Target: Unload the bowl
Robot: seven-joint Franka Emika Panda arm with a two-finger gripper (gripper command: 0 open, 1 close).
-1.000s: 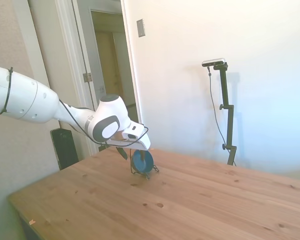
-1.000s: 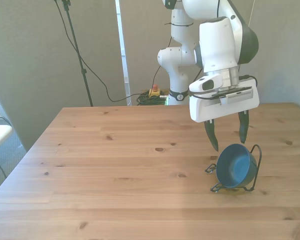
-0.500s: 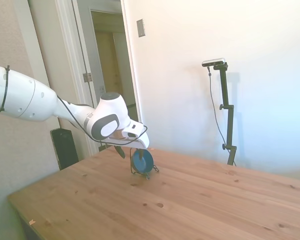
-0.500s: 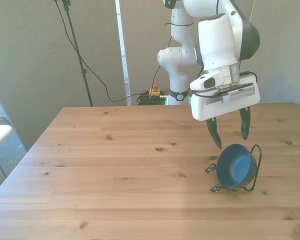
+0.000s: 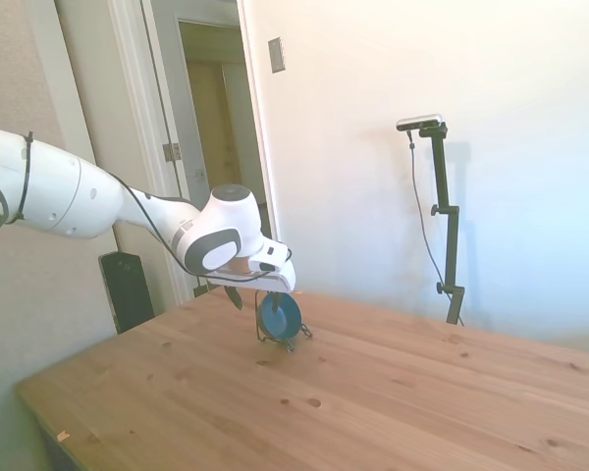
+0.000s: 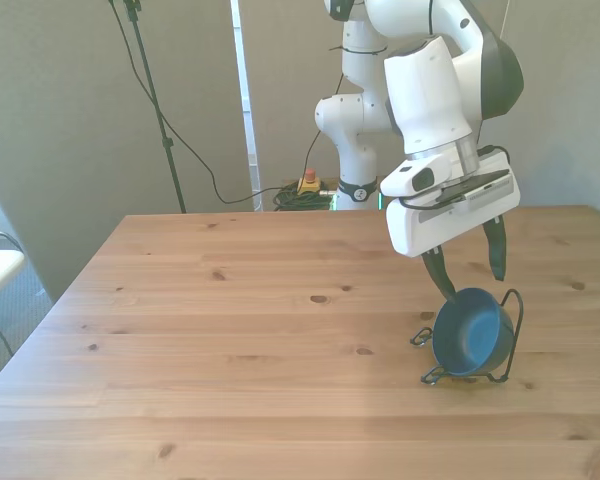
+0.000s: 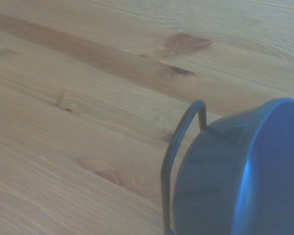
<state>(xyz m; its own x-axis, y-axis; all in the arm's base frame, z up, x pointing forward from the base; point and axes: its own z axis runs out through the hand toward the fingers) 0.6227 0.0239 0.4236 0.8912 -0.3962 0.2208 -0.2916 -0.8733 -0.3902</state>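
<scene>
In the side view the arm [image 5: 88,201] comes in from the left, and its gripper [image 5: 250,295] hangs over the table [image 5: 373,392] just above the bowl [image 5: 279,316]. The bowl stands on edge in a thin black wire rack [image 5: 275,339], its dark blue side turned toward the camera. The fingers are dark and point down toward the bowl's top; this view is too small to show the gap between them well.

In the front view the table [image 6: 230,330] spreads across the picture, bare wood with knots on the front view's left and middle. Toward the front view's right the gripper [image 6: 469,284] tilts over the bowl [image 6: 470,332]. Its two fingers [image 6: 439,276] stand apart, with nothing between them, one at the bowl's upper rim on the left and the other just above the rack [image 6: 513,320] loop on the right. The bowl leans upright in the rack, hollow side facing the camera.

In the wrist view the table [image 7: 88,98] fills most of the picture, and the rack [image 7: 179,142] loop rises beside the bowl [image 7: 235,176], touching its outer wall.
</scene>
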